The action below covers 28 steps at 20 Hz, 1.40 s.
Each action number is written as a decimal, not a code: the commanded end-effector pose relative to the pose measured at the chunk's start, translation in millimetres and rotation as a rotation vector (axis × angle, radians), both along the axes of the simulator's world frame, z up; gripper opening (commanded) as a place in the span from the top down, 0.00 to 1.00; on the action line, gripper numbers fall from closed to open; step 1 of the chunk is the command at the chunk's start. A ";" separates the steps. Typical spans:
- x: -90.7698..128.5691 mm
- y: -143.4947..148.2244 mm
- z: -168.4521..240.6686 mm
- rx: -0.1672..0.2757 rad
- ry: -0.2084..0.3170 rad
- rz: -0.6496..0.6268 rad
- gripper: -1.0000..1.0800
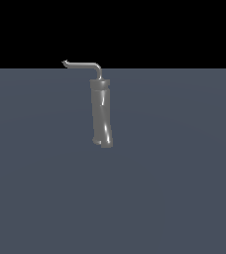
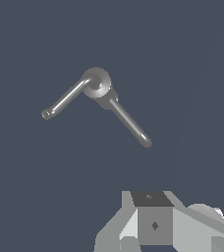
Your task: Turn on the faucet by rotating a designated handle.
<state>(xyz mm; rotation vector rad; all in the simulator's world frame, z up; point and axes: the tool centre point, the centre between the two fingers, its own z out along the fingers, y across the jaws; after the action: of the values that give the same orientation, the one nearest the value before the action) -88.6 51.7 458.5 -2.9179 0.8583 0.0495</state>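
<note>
The faucet is a tall glossy dark-grey cylinder standing upright on the flat grey floor. The handle is a thin light-grey bent rod on its top. It reaches toward the exterior view's left and ends in a small upturned tip. The wrist view looks down on the faucet's round top, with the handle running out from it. A second slim grey length runs the other way; I cannot tell what it is. Only part of my gripper shows, apart from the faucet. Its fingertips are hidden.
The grey floor spreads around the faucet on all sides. A black background lies behind it in the exterior view. My arm does not show in the exterior view.
</note>
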 end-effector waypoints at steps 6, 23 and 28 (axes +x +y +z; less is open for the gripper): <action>43.9 15.1 -24.0 0.001 0.027 -0.183 1.00; 131.9 56.9 -98.4 -0.047 0.060 -0.592 1.00; 152.3 70.2 -122.5 -0.068 0.057 -0.701 1.00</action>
<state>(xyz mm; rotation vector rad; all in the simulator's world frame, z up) 57.6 117.9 342.9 -2.5298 1.8106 0.0572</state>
